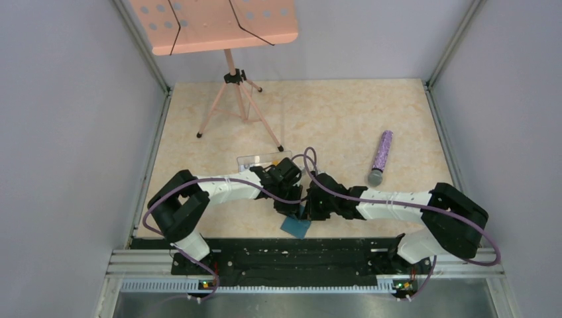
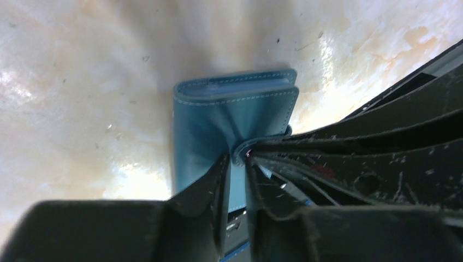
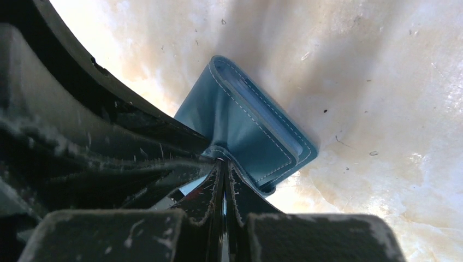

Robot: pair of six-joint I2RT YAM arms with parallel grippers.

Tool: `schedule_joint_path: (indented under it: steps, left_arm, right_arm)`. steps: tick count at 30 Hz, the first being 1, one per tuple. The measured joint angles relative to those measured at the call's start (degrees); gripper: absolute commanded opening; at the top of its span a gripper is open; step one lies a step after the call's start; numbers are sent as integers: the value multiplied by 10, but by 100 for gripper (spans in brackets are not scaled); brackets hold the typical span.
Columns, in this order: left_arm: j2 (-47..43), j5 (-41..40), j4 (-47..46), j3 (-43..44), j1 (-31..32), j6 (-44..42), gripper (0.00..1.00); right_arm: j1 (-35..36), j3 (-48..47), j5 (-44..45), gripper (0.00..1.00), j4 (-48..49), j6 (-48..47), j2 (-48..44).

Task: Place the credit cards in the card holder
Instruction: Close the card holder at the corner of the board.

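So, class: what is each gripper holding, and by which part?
Only the right gripper grips the teal card holder. The left gripper is slightly open at its cover flap; the right gripper pinches the same flap at the closing tab.

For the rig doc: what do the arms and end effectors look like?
Left arm and right arm: white links, chunky black joint housings, a purple cable along each. Left end effector and right end effector: black, flat tapered fingers, scuffed pale.

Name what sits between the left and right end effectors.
The flat teal-blue folding wallet. Only the right end effector pinches it, as both wrist views show.
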State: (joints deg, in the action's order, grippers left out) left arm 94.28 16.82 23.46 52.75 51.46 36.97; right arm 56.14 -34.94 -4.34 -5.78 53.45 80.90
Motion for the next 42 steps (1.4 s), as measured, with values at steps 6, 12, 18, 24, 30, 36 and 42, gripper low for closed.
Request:
schedule_joint_path:
  steps: [6, 12, 18, 24, 30, 36, 42]
  left_arm:
    - [-14, 27, -17, -20, -10, 10, 34]
    - [-22, 78, -78, -63, -41, 37, 22]
    - [-11, 120, -116, -78, -53, 48, 12]
    - [-5, 139, -133, -81, -56, 51, 0]
    - [-5, 141, -139, -82, -52, 51, 0]
    - [-8, 137, -140, -82, -42, 50, 0]
    - [-10, 131, -135, -82, -40, 49, 0]
  right_arm:
    - [1, -4, 1, 0, -7, -4, 1]
    - [3, -4, 2, 0, -4, -5, 1]
    - [4, -4, 2, 0, -5, -4, 1]
    - [4, -4, 2, 0, -10, -5, -2]
    - [5, -3, 7, 0, -22, -5, -11]
    - [7, 5, 13, 0, -20, -5, -40]
    - [7, 17, 12, 0, -2, -4, -50]
